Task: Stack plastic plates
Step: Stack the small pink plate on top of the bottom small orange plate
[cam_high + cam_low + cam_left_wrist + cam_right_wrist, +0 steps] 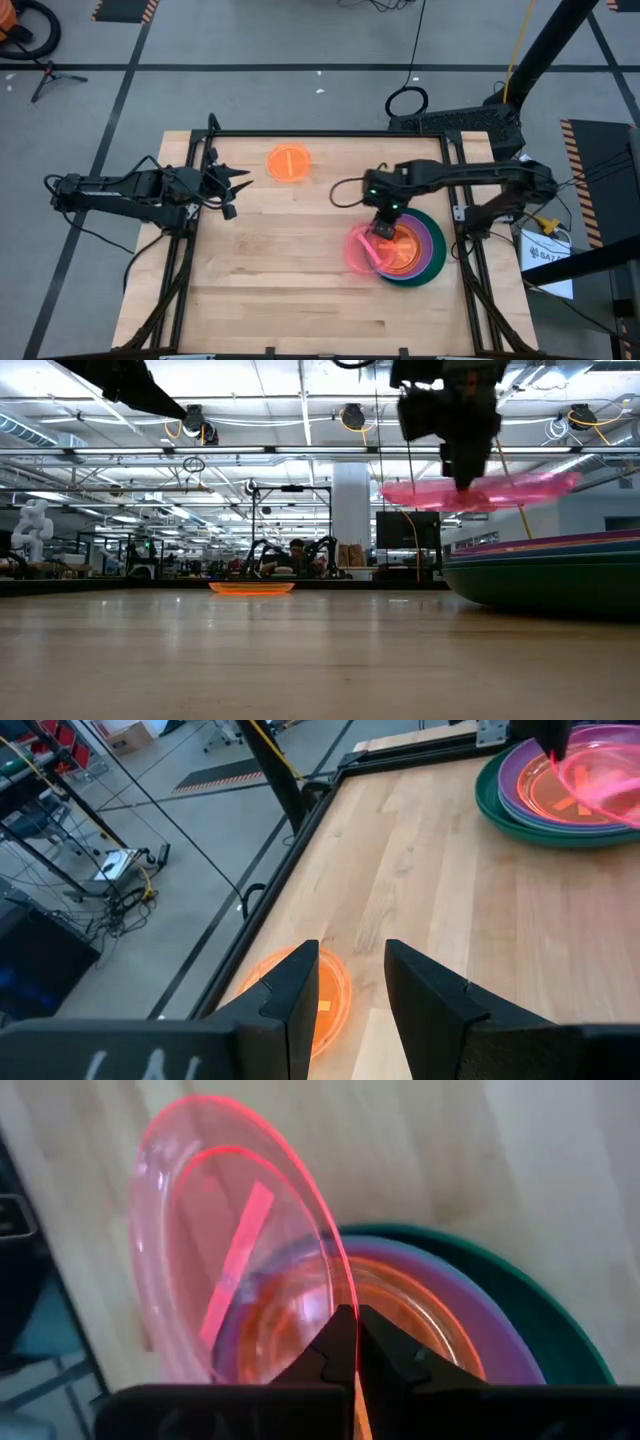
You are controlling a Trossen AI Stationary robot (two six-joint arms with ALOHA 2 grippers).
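A translucent pink plate (235,1230) hangs in my shut right gripper (350,1325) above a stack of plates (425,262). The stack has dark green plate at the bottom, purple above it and a small orange plate (405,1320) on top. In the low view the pink plate (490,492) floats clear of the stack (560,572). A second orange plate (289,162) lies flat on the table's far part. My left gripper (236,190) waits open at the table's left edge, and this orange plate (330,1005) shows beyond its fingers. My right gripper pinches the pink plate's rim (345,1295) between its two fingers, at the edge of the plate toward the table's right side. The fingers come from above, pointing down. The plate is lifted clear and slightly tilted, reaching leftward past the stack's left edge.
Black frame rails (200,150) run along the table's left, far and right sides. Bare wood (270,280) spreads over the near and left parts of the table. A cable loop (407,101) lies on the floor beyond the far edge.
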